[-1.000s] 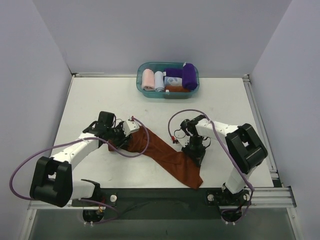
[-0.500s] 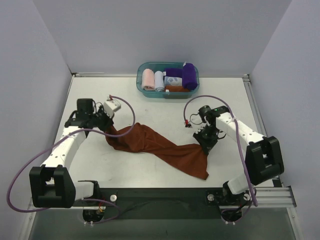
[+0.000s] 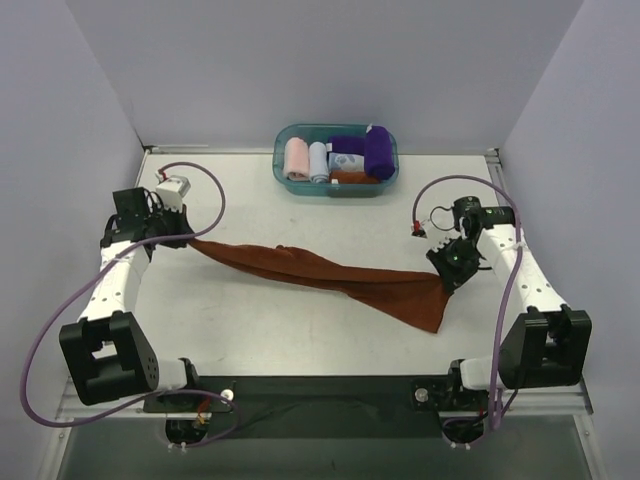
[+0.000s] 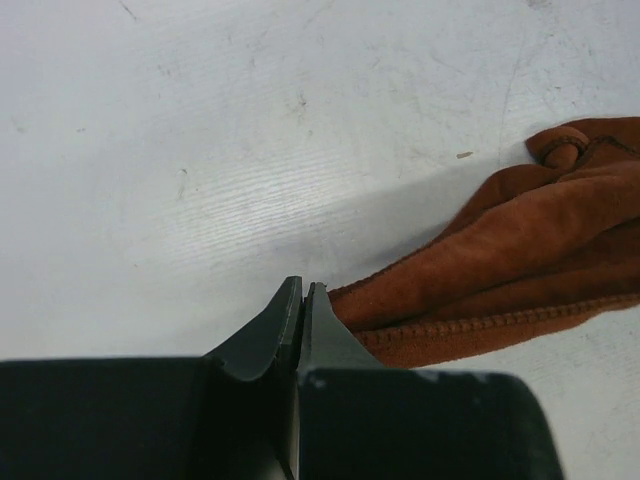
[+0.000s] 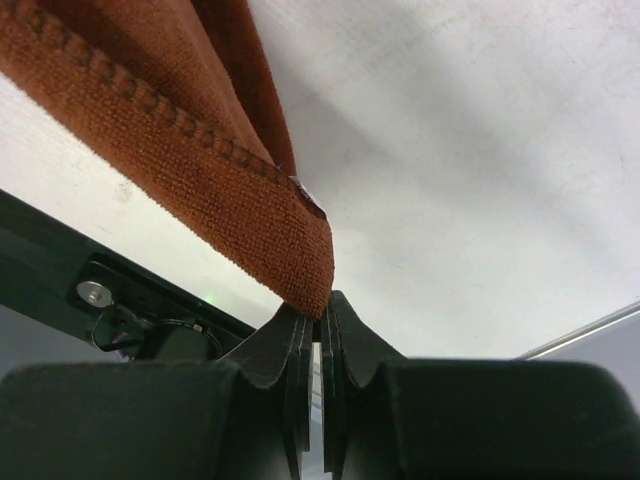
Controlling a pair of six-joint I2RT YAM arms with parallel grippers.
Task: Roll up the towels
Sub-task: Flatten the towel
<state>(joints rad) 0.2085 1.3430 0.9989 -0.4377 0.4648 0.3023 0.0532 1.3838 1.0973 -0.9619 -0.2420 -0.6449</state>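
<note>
Our left gripper (image 4: 303, 292) has its jaws pressed together on the stitched edge of the rust-brown towel (image 3: 330, 275). From the left wrist view the cloth bunches out to the right of the fingertips, with a small folded knob at its far end and a shadow on the table (image 3: 250, 200) beneath it. Our right gripper (image 5: 318, 312) is likewise pinched tight, with a hemmed corner of the same towel caught between its fingers; the cloth rises away up and to the left in that wrist view.

From above, we see the towel drawn out in a long, twisted band between the two grippers. It runs from the left side of the table, slightly down, to the right side. It is narrow and rope-like near the left gripper and widens near the right one, where a flap drops toward the near edge. We cannot tell whether its middle touches the table.

Both arms are spread wide, well apart.

At the far edge of the table sits a teal basket (image 3: 283, 140). The deep purple towel (image 3: 379, 153) stands rolled at its right end, with a pink roll (image 3: 296, 160) and a pale blue roll (image 3: 318, 161) at its left.
</note>
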